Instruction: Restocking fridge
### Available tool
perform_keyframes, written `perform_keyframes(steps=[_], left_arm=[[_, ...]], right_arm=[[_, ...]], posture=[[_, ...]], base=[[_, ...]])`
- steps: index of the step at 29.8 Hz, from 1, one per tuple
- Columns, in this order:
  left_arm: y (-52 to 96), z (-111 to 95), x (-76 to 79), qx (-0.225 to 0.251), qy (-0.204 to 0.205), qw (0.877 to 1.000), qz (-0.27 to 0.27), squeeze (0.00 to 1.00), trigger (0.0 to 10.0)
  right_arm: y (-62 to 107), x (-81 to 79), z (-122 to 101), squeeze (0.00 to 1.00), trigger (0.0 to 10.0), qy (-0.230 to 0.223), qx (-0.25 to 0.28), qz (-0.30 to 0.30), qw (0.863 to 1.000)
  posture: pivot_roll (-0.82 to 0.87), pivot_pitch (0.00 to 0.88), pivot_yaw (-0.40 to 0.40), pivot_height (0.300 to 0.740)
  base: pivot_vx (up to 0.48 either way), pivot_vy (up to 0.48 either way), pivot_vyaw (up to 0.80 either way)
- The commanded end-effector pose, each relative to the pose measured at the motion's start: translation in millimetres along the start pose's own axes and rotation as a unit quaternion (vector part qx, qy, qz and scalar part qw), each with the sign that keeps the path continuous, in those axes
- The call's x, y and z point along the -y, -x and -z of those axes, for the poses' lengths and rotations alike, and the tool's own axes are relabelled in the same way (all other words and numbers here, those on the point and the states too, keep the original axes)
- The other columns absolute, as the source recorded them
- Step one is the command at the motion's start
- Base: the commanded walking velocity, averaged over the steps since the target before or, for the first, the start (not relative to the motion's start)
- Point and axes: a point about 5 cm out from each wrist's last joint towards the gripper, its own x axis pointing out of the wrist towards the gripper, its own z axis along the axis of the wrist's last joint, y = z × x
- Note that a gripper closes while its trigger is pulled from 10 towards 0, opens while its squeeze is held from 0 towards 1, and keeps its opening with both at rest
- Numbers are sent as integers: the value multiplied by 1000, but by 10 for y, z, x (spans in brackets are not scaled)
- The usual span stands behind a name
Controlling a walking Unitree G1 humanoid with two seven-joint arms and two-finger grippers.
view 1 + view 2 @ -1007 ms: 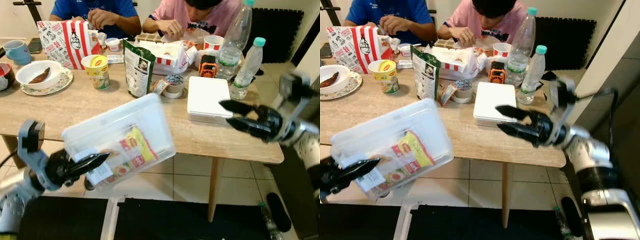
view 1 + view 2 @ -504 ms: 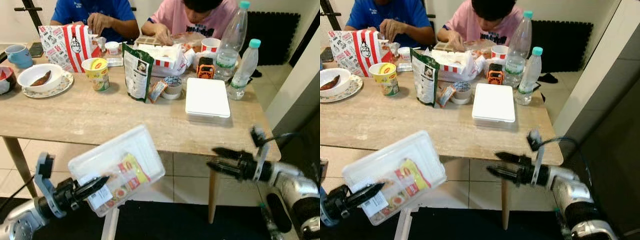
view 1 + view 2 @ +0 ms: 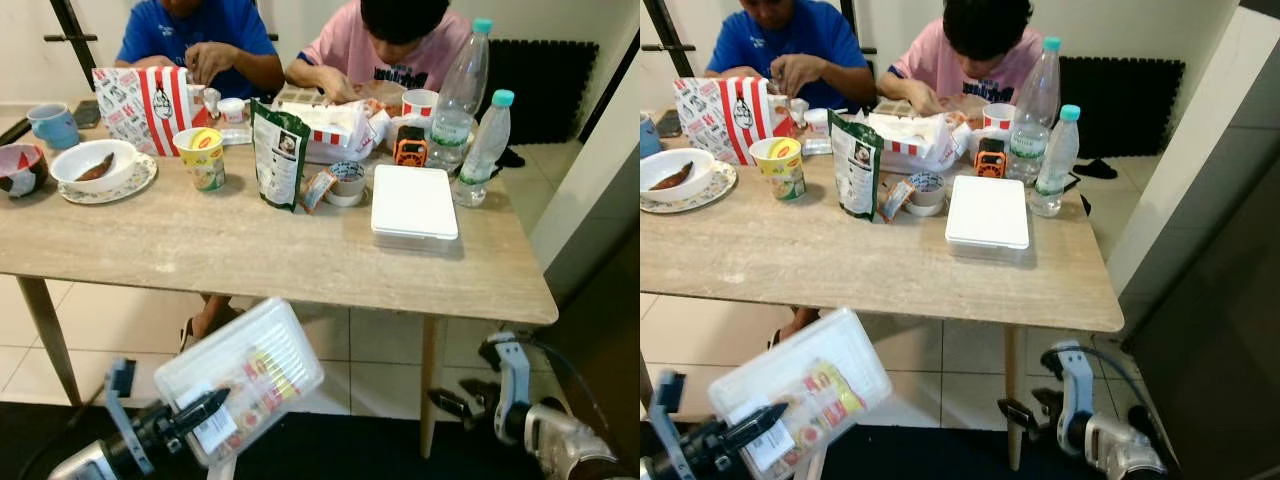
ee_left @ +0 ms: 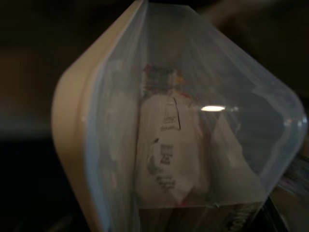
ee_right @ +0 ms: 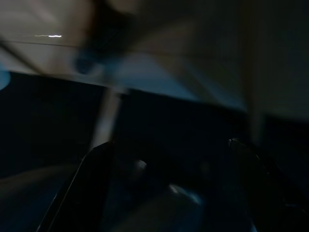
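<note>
One long light wooden table (image 3: 200, 250) stands on the tiled floor (image 3: 370, 350), with open room under its near edge. Two people (image 3: 395, 45) sit at the far side. On the table are two clear plastic bottles (image 3: 488, 135), one flat white box (image 3: 413, 203) and one green snack bag (image 3: 278, 153). Below the near edge, the left end effector (image 3: 200, 410) pinches one clear plastic box of food packets (image 3: 245, 375), held in the air. The right end effector (image 3: 450, 403) hangs low by the table leg, fingers apart.

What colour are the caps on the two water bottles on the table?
Both water bottles have teal caps, clearest in the left eye view.
</note>
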Motion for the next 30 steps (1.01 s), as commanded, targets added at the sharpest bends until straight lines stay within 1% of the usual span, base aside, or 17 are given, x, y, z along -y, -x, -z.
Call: perform_keyframes(steps=[1, 2, 3, 5, 7, 8, 9, 11, 12, 13, 14, 15, 16, 19, 22, 25, 30], left_arm=[[-25, 120, -41, 1, 10, 999, -42, 0, 10000], [-20, 204, -80, 3, 25, 997, -74, 0, 10000], [-20, 204, -80, 3, 25, 997, -74, 0, 10000], [4, 340, -120, 8, 48, 993, -110, 0, 10000], [4, 340, -120, 8, 48, 993, -110, 0, 10000], [7, 377, -110, 14, 57, 993, -103, 0, 10000], [21, 411, -128, 14, 58, 991, -122, 0, 10000], [21, 411, -128, 14, 58, 991, -122, 0, 10000], [39, 429, -164, 18, 60, 987, -151, 0, 10000], [69, 446, -214, 20, 58, 979, -195, 0, 10000], [69, 446, -214, 20, 58, 979, -195, 0, 10000], [120, 495, -290, 18, 58, 960, -273, 0, 10000], [150, 543, -314, 11, 58, 950, -305, 0, 10000], [208, 714, -336, -14, 65, 928, -366, 0, 10000], [223, 962, -295, -61, 63, 910, -405, 0, 10000], [188, 1115, -240, -85, 59, 902, -419, 0, 10000], [121, 1162, -205, -85, 56, 897, -431, 0, 10000]], right_arm=[[35, 79, 89, 0, 10000, -15, 0, 40, 999], [46, 107, 169, 0, 10000, -25, -5, 60, 998], [46, 107, 169, 0, 10000, -25, -5, 60, 998], [76, 159, 299, 0, 10000, -41, -12, 96, 994], [76, 159, 299, 0, 10000, -41, -12, 96, 994], [88, 173, 349, 0, 10000, -46, -16, 103, 993], [105, 189, 400, 0, 10000, -51, -20, 111, 992], [105, 189, 400, 0, 10000, -51, -20, 111, 992], [115, 200, 442, 0, 10000, -56, -22, 120, 991], [125, 211, 482, 0, 10000, -60, -25, 131, 989], [125, 211, 482, 0, 10000, -60, -25, 131, 989], [138, 228, 545, 0, 10000, -66, -31, 153, 986], [145, 234, 578, 0, 10000, -70, -34, 161, 984], [165, 247, 669, 0, 10000, -68, -46, 182, 980], [203, 267, 793, 0, 10000, -67, -65, 206, 974], [220, 261, 898, 0, 10000, -63, -85, 222, 969], [201, 209, 989, 0, 10000, -62, -105, 222, 968]], posture=[[22, 62, -12, 740], [22, 62, -12, 740], [22, 62, -12, 740], [14, 64, -10, 740], [14, 64, -10, 740], [10, 69, -12, 740], [13, 70, -14, 740], [13, 70, -14, 740], [13, 70, -14, 740], [10, 67, -13, 740], [10, 67, -13, 740], [8, 64, -12, 740], [8, 64, -12, 740], [6, 65, -11, 740], [-4, 62, -7, 740], [-13, 64, -9, 740], [-2, 53, 2, 740]], base=[[0, 0, 0], [0, 0, 0], [0, 0, 0], [0, 0, 0], [0, 0, 0], [0, 0, 0], [0, 0, 0], [0, 0, 0], [0, 0, 0], [0, 0, 0], [0, 0, 0], [0, 0, 0], [0, 0, 0], [0, 0, 0], [0, 0, 0], [0, 0, -142], [0, 0, -715]])
